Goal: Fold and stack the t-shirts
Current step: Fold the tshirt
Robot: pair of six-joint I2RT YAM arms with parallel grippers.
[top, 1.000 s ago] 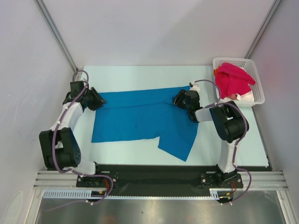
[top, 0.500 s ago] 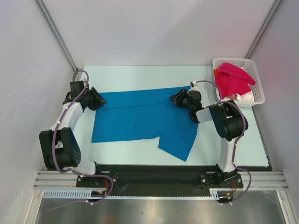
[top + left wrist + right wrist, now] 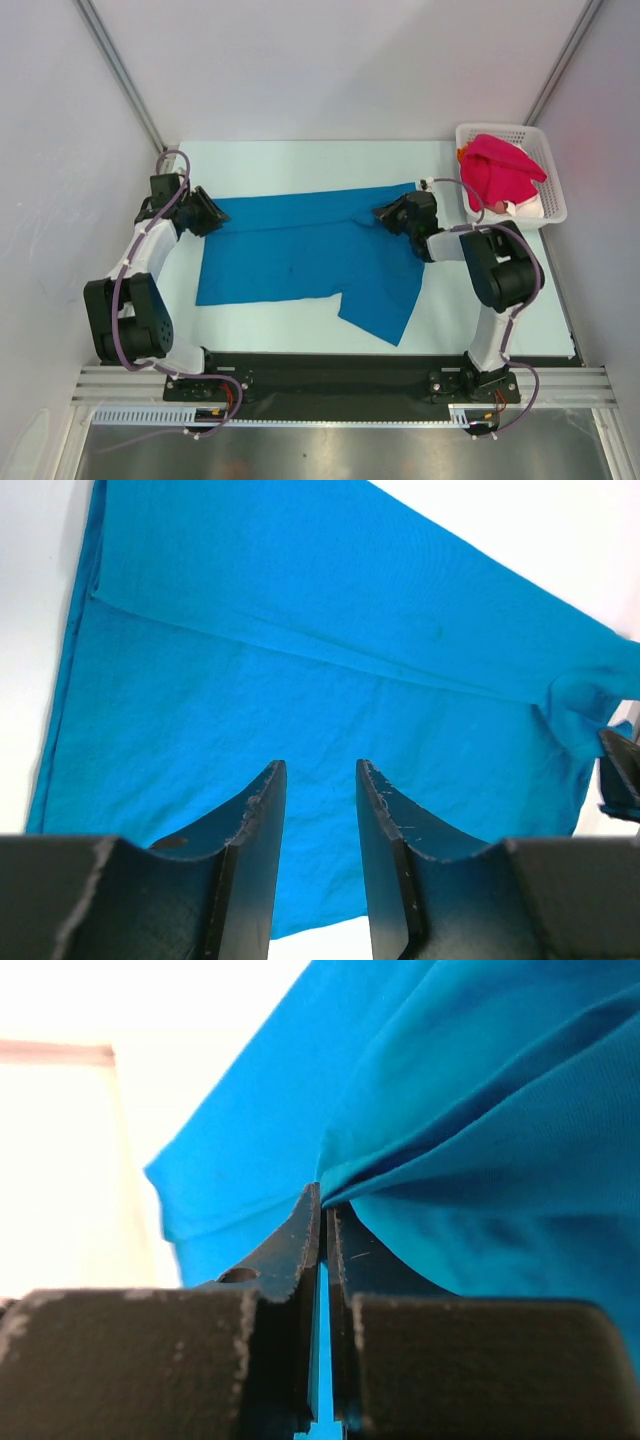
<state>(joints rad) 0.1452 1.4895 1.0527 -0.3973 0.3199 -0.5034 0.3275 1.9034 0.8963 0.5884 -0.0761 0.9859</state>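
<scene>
A bright blue t-shirt (image 3: 300, 250) lies spread flat across the middle of the table, one flap hanging toward the front right. My left gripper (image 3: 212, 215) hovers above its left edge. In the left wrist view its jaws (image 3: 320, 765) stand apart, and only the blue t-shirt (image 3: 300, 660) shows beyond the gap. My right gripper (image 3: 387, 213) is at the shirt's upper right part. Up close, the right gripper (image 3: 325, 1195) is shut, with a fold of the blue t-shirt (image 3: 480, 1110) pinched at its tips. A crimson-pink t-shirt (image 3: 500, 170) is heaped in the basket.
The white lattice basket (image 3: 555, 212) stands at the back right corner of the table, with bits of orange cloth (image 3: 462, 153) and white cloth (image 3: 525, 207) beside the pink one. Grey walls close in the table on the left, back and right.
My right gripper has closed on the blue shirt's upper right part after shifting slightly over it. The left gripper and the rest of the shirt have not moved.
</scene>
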